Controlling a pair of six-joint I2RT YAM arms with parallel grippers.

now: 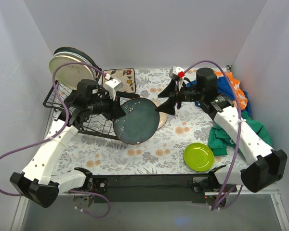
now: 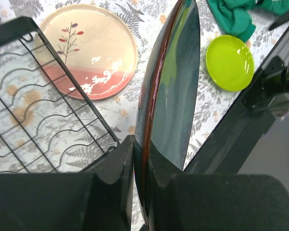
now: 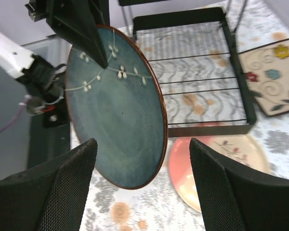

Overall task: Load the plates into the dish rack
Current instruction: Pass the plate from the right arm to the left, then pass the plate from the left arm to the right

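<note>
The left arm is reaching up from its base at 7 o'clock in the top view, with the forearm angled toward 1 o'clock. The left gripper (image 1: 116,109) is pinching the rim of a dark blue-grey plate (image 1: 136,121), one finger pressing on each face. The plate is hanging clear of the table, tilted steeply on edge, just off the 3 o'clock side of the dish rack (image 1: 58,98).

The right arm is rising from 5 o'clock, bending at the elbow and pointing toward 9 o'clock. The right gripper (image 1: 167,98) is hovering close to the plate's 2 o'clock rim with its fingers spread wide, gripping nothing.

A pink-cream plate (image 2: 86,48) is lying flat on the table under the held one. A lime green plate (image 1: 198,157) is sitting at 4 o'clock. Several standing plates (image 1: 72,70) are filling the rack's 11 o'clock corner.
</note>
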